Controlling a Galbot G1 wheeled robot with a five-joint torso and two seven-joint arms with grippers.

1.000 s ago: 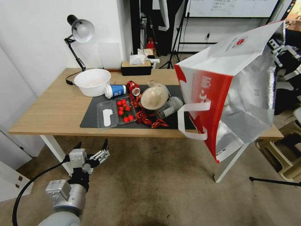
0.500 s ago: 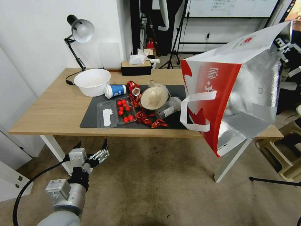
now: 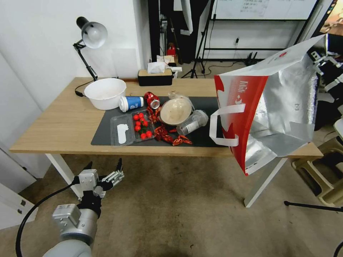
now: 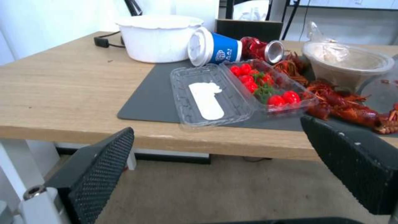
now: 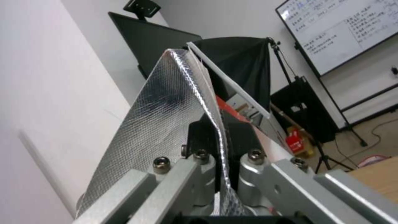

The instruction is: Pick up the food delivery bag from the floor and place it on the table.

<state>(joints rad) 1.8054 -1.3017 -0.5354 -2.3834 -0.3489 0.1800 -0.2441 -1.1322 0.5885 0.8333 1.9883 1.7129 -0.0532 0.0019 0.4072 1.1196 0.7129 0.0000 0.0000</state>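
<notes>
The food delivery bag [image 3: 271, 107], foil rim pinched in the right gripper [image 5: 219, 146], has drifted right & settled w/ its base over the table's [image 3: 53, 125] right end, so set-down looks close; left gripper [image 3: 103, 167] idles spread below the front edge.

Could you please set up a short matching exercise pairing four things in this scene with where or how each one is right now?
Things:
1. food delivery bag
2. left gripper
3. blue paper cup
4. white bowl

States:
A. lying on its side on the dark mat
B. open, low in front of the table edge
C. upright on bare wood beside the mat
D. held in the air, tilted, by the right gripper

Pairs: 1-D, 2-B, 3-A, 4-C
</notes>
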